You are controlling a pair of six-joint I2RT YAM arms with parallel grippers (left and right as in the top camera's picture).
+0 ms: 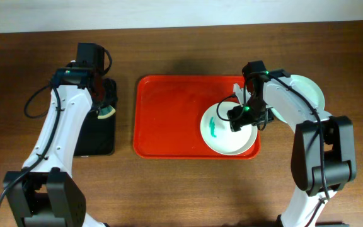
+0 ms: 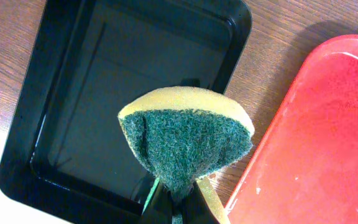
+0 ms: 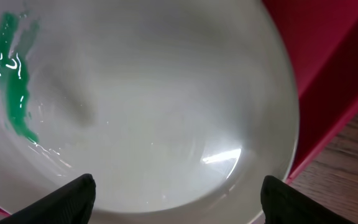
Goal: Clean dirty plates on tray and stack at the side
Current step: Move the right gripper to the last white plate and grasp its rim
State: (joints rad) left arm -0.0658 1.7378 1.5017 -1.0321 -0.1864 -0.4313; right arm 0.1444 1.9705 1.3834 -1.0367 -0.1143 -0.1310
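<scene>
A white plate (image 1: 227,133) lies in the right end of the red tray (image 1: 169,120), with a teal smear (image 1: 213,127) near its left side. My right gripper (image 1: 242,116) hovers low over this plate, open. In the right wrist view the plate (image 3: 154,106) fills the frame, the smear (image 3: 14,93) sits at upper left, and the two dark fingertips (image 3: 73,199) stand wide apart over the near rim. A pale mint-green plate (image 1: 309,89) rests on the table right of the tray. My left gripper (image 2: 182,208) is shut on a yellow-and-green sponge (image 2: 185,137).
A black tray (image 1: 99,135) lies left of the red tray, under my left gripper; it shows as the black tray (image 2: 104,81) in the left wrist view, beside the red tray's corner (image 2: 328,137). Brown wooden table (image 1: 169,189) surrounds both trays.
</scene>
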